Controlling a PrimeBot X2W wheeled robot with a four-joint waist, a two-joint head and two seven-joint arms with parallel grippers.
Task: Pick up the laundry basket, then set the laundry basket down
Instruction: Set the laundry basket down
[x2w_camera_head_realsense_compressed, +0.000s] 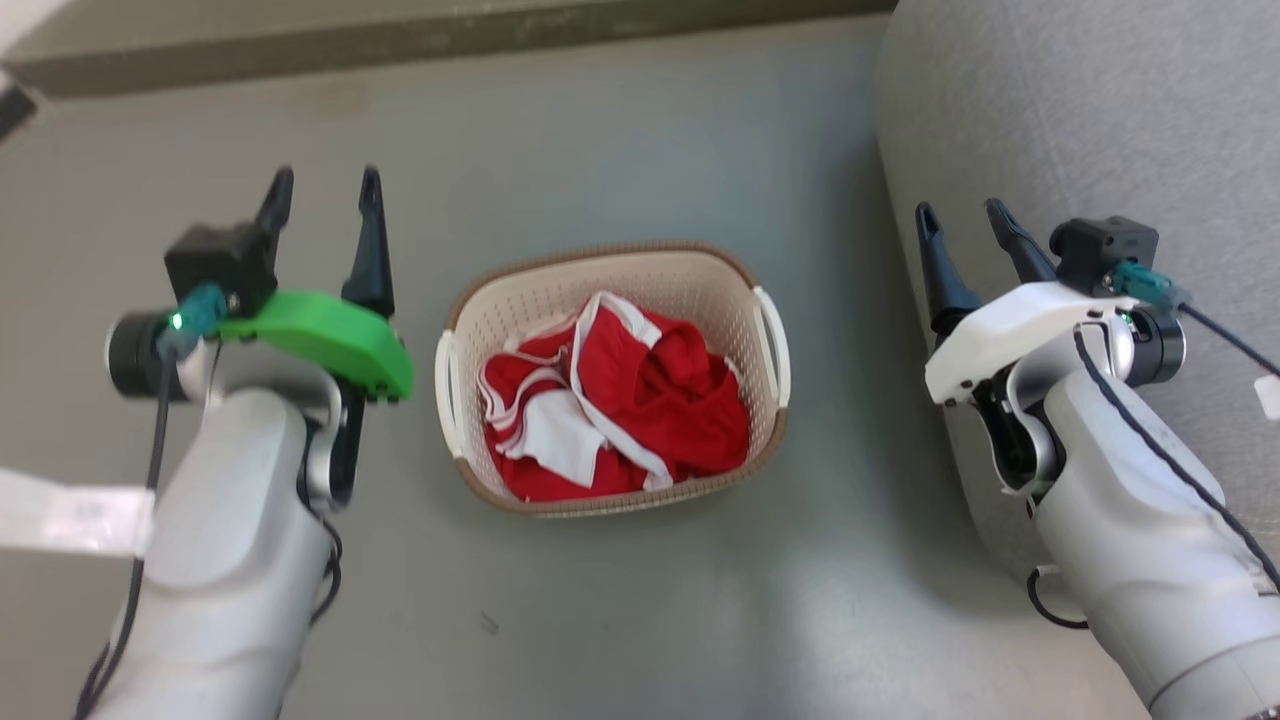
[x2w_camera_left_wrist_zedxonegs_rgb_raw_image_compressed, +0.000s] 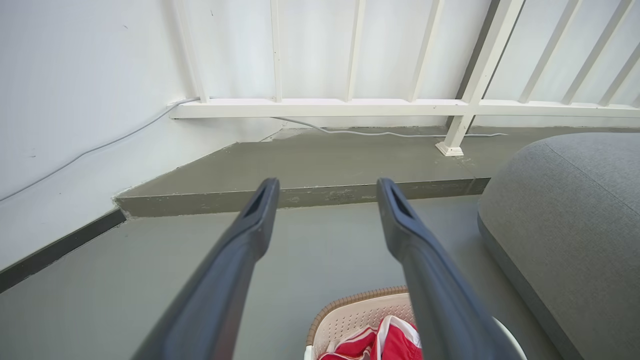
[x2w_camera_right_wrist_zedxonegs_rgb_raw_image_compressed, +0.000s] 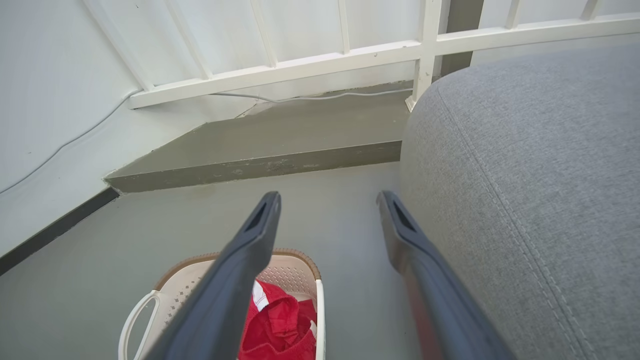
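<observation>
You are at the start, I judge: the lift is not yet begun. The floor (x2w_camera_head_realsense_compressed: 620, 130) carries the laundry basket (x2w_camera_head_realsense_compressed: 610, 247), which sits upright. A big grey cushion (x2w_camera_head_realsense_compressed: 1080, 120) bulges in at the basket's right, and a low step (x2w_camera_head_realsense_compressed: 300, 50) runs beyond the basket. Your left hand (x2w_camera_head_realsense_compressed: 327, 178) hovers left of the basket and your right hand (x2w_camera_head_realsense_compressed: 960, 208) right of it. Both gape wide and grip nothing. Red and white clothes (x2w_camera_head_realsense_compressed: 650, 400) lie inside the basket. Next, probably, lower each hand to the basket's white side handles (x2w_camera_head_realsense_compressed: 775, 345). The cushion crowds the right approach.
</observation>
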